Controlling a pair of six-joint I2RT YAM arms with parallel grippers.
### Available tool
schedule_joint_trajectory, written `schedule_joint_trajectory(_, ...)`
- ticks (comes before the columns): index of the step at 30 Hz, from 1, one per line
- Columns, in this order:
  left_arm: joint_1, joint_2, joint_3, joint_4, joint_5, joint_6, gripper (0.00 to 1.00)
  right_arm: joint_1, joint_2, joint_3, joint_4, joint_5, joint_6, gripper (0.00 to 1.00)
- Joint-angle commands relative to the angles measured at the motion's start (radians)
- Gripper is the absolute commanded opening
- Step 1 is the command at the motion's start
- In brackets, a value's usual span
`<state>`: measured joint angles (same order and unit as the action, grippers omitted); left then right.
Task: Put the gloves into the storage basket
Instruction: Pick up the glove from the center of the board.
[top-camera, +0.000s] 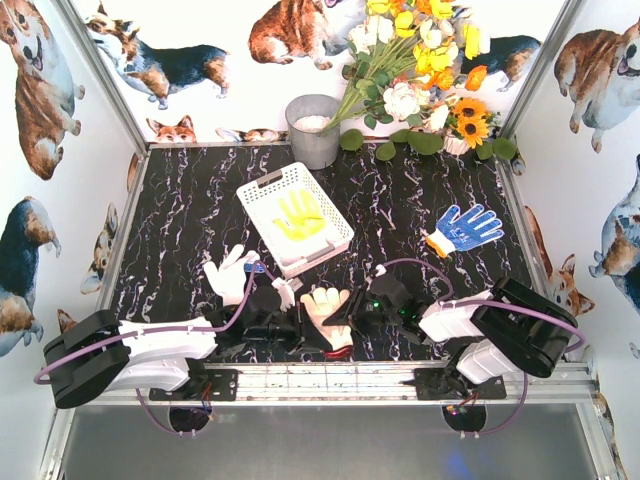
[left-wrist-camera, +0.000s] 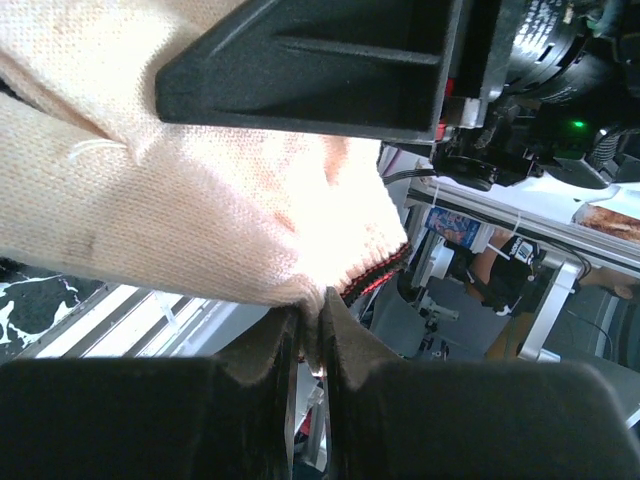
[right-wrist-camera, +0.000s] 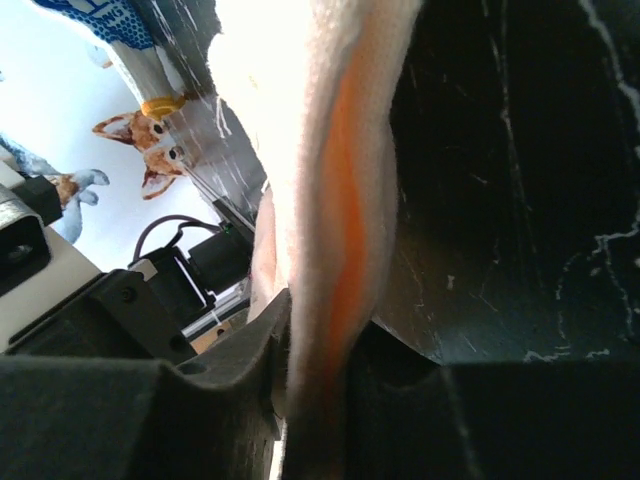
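the cream glove (top-camera: 325, 303) lies just near of the storage basket (top-camera: 268, 183), which has a yellow glove (top-camera: 300, 215) inside. it looks like light, soft, floppy knit, so a pinch at the cuff seems the best hold. the left gripper (left-wrist-camera: 312, 312) is clamped tight on its red-trimmed cuff edge. the right gripper (right-wrist-camera: 315, 335) has its jaws nearly together on a fold of the same glove. the top view hides both grips, but only it shows a white glove (top-camera: 230, 275) at left and a blue-dotted glove (top-camera: 468, 227) far right.
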<state>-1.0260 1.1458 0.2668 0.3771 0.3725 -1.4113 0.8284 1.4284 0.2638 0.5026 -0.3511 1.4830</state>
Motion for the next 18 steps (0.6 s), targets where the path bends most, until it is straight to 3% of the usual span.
schedule_joint_trajectory(1, 0.003, -0.014, -0.002, -0.007, 0.027, 0.022, 0.00, -0.003, -0.009, 0.005, 0.105, 0.004, -0.011, 0.18)
schedule_joint_trajectory(6, 0.002, -0.020, 0.009, -0.032, 0.012, 0.051, 0.00, -0.003, -0.050, 0.014, 0.061, 0.015, -0.039, 0.01)
schedule_joint_trajectory(11, 0.002, -0.026, 0.040, -0.051, 0.033, 0.095, 0.00, -0.003, -0.129, 0.036, -0.057, 0.040, -0.078, 0.00)
schedule_joint_trajectory(14, 0.002, -0.042, 0.104, -0.123, 0.018, 0.168, 0.00, -0.005, -0.234, 0.052, -0.195, 0.086, -0.109, 0.00)
schedule_joint_trajectory(18, 0.003, -0.034, 0.230, -0.217, -0.035, 0.282, 0.00, -0.006, -0.430, 0.149, -0.545, 0.190, -0.225, 0.00)
